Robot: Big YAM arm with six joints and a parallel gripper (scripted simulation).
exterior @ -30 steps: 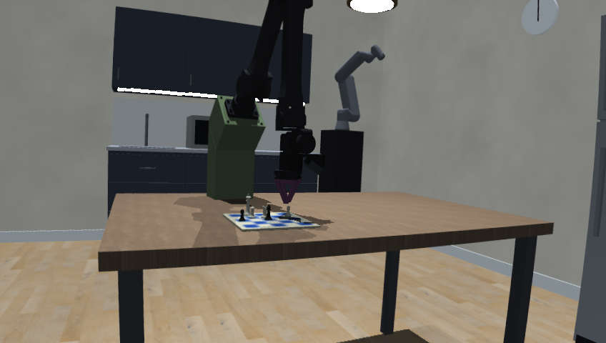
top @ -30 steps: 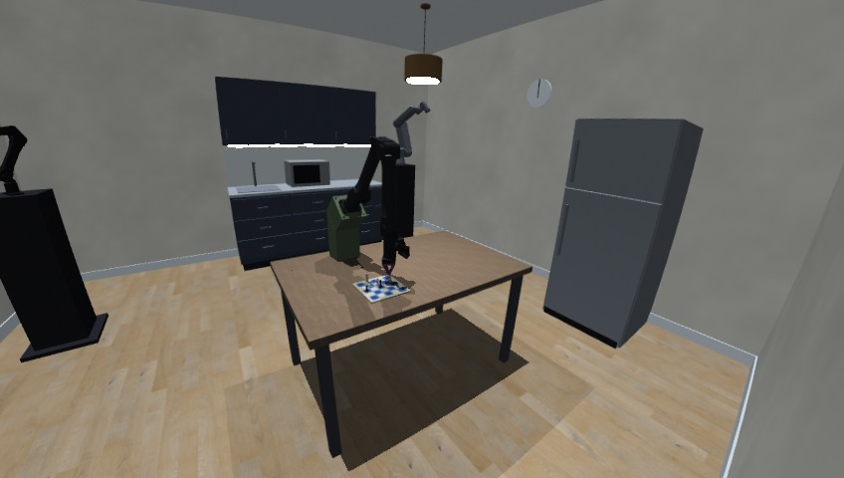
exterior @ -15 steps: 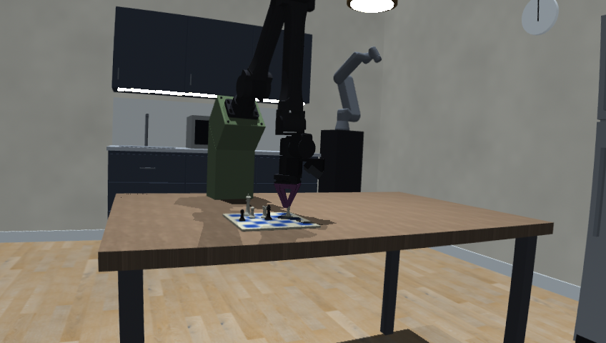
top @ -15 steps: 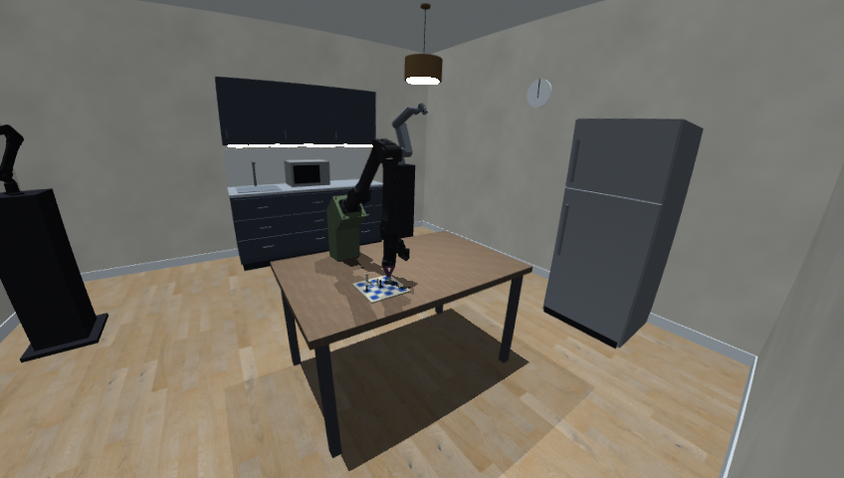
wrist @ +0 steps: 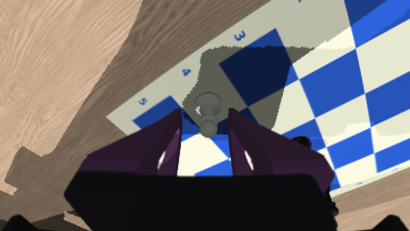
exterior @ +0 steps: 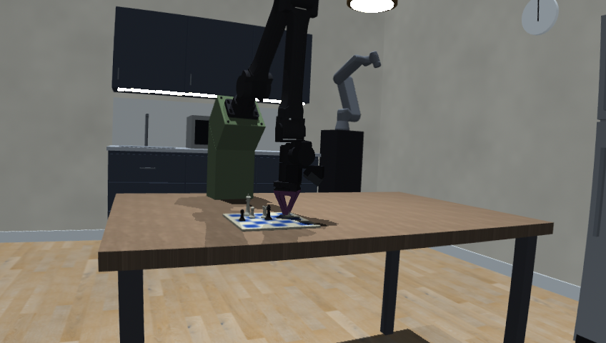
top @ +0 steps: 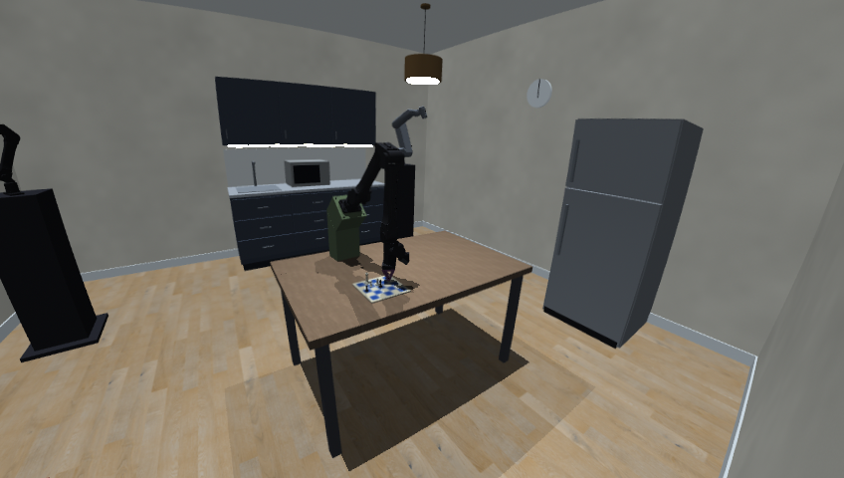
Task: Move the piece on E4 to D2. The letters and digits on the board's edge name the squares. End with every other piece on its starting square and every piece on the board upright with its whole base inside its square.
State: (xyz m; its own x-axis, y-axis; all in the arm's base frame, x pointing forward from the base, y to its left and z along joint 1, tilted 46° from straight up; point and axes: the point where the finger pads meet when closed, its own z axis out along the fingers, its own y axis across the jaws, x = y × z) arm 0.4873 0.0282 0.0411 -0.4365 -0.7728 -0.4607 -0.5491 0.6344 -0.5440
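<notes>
Wrist view: I had the gripper [wrist: 205,126] low over the board [wrist: 332,58], its purple fingers partly open, flanking but not gripping the pale pawn [wrist: 208,113], which stood upright by edge digit 4.

Board letters [wrist: 358,184] behind tool [wrist: 205,126]

board [wrist: 337,72]: blue and cream checks, cream rim with blue digits
pawn [wrist: 208,113]: pale grey, on the board by the 4
fingers: dark purple
arm [exterior: 293,84]: black
base [exterior: 231,161]: dark green, behind the board
counter [exterior: 425,221]: brown wood grain, black legs
other pieces [exterior: 267,212]: black and light grey
</notes>
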